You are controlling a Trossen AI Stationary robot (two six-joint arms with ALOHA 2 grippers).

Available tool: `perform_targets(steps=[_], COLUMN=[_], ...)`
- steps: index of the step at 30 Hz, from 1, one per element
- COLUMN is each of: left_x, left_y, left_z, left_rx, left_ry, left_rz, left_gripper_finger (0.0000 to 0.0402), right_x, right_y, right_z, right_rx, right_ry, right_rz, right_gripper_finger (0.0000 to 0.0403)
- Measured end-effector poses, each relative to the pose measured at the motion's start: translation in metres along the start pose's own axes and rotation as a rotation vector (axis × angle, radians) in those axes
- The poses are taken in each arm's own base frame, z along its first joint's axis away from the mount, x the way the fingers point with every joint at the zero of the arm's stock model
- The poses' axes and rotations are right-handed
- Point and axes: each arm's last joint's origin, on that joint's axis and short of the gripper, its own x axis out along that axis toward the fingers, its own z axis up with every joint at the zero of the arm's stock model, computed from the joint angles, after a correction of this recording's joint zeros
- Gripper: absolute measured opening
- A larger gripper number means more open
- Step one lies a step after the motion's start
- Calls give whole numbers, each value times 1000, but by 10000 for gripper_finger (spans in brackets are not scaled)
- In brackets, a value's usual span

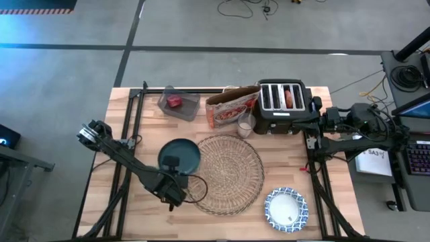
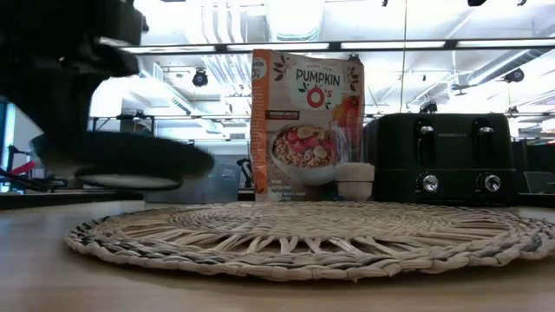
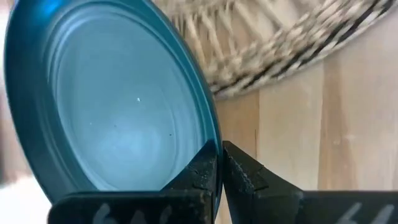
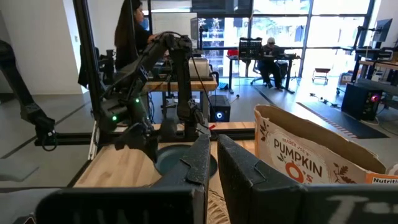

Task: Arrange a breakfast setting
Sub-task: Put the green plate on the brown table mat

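The dark teal plate is held just left of the round woven straw placemat. In the low view the plate is above the table beside the placemat. My left gripper is shut on the plate. The blue-and-white bowl rests on the table near the front right. The small clear glass stands behind the placemat, in front of the cereal box. My right gripper is shut and empty, by the toaster at the right. The green-handled spoon is out of view. My left gripper pinches the plate's rim between its two fingers, one on the plate's inner face and one on its underside. It comes at the rim's near side from the table's near left. The plate is lifted clear of the table, roughly level.
A black four-slot toaster and a Pumpkin O's cereal box stand at the back. A clear container with something red sits at the back left. People show in the room behind in the right wrist view.
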Motion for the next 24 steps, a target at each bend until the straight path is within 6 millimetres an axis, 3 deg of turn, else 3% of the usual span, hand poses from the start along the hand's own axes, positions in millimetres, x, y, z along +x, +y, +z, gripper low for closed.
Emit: perform_targets(steps=[8, 13, 24], left_x=[-18, -15, 14], left_y=[-3, -10, -14], left_z=[23, 38, 59], left_rx=[280, 441, 401], left_ry=[-131, -216, -192], left_rz=[40, 19, -137], left_gripper_finger=[0, 0, 0], right_x=[0, 0, 0], right_y=[0, 0, 0], right_z=[0, 0, 0], right_rx=[0, 0, 0], right_ry=[0, 0, 0], right_rz=[0, 0, 0], right_gripper_finger=[22, 22, 22])
